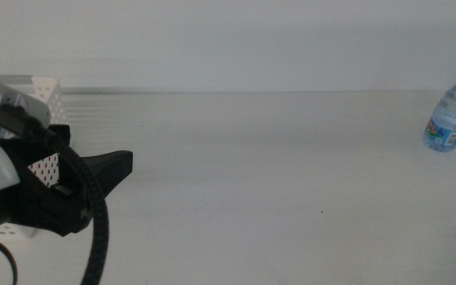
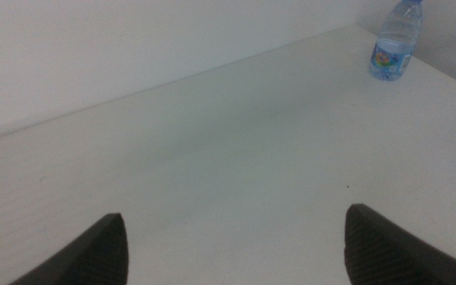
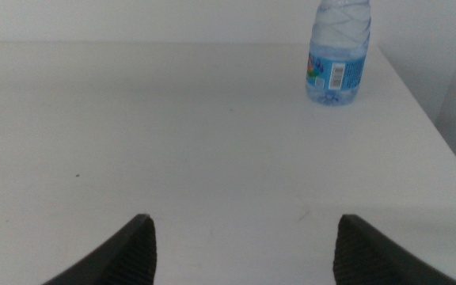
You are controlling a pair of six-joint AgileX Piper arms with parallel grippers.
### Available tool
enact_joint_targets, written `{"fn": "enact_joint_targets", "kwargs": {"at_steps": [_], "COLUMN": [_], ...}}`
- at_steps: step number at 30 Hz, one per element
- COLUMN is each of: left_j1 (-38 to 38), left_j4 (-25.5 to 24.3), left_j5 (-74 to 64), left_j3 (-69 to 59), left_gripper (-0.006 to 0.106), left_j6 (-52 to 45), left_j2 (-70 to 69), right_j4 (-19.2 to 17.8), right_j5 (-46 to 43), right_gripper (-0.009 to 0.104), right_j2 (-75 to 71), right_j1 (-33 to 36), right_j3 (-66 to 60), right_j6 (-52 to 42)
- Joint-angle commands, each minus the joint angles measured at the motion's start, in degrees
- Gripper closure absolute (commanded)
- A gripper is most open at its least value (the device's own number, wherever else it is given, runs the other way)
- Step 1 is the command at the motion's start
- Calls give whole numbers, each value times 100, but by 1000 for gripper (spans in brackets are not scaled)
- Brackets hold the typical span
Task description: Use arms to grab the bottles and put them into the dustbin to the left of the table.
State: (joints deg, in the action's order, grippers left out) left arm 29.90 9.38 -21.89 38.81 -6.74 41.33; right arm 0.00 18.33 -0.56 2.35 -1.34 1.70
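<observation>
Progress is judged as partly made, as far as can be seen: only one bottle is found on the surface (image 1: 252,174). A small water bottle (image 1: 452,112) with blue cap and blue label is seen upright near the far right corner, well apart from everything else. No pale yellow bottle and no red can are visible on the surface; something red shows through the dustbin's holes, but whether they already lie in the dustbin (image 1: 47,99) cannot be told, because its inside is hidden by the arm.

The white perforated dustbin is placed at the left edge of the surface. The left tool (image 1: 93,186) is held just in front of it, and in the left wrist view its jaws are spread wide with nothing between them. The right tool (image 3: 240,249) is out of the middle view; in its own wrist view its jaws are also released and empty, and they are pointed toward the water bottle (image 3: 337,55), which is still some way ahead.

What is left, by this judgement, is that the water bottle is grasped and carried across to the dustbin.
</observation>
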Motion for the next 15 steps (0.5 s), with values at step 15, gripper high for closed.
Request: {"fn": "enact_joint_targets", "kwargs": {"at_steps": [15], "left_j1": [24], "left_j4": [60], "left_j5": [412], "left_j3": [169], "left_gripper": [10], "left_j6": [78], "left_j2": [-35], "right_j4": [-788], "right_j5": [-149], "right_gripper": [36], "right_j2": [2769], "right_j1": [-28], "right_j3": [2870], "right_j6": [-117]}}
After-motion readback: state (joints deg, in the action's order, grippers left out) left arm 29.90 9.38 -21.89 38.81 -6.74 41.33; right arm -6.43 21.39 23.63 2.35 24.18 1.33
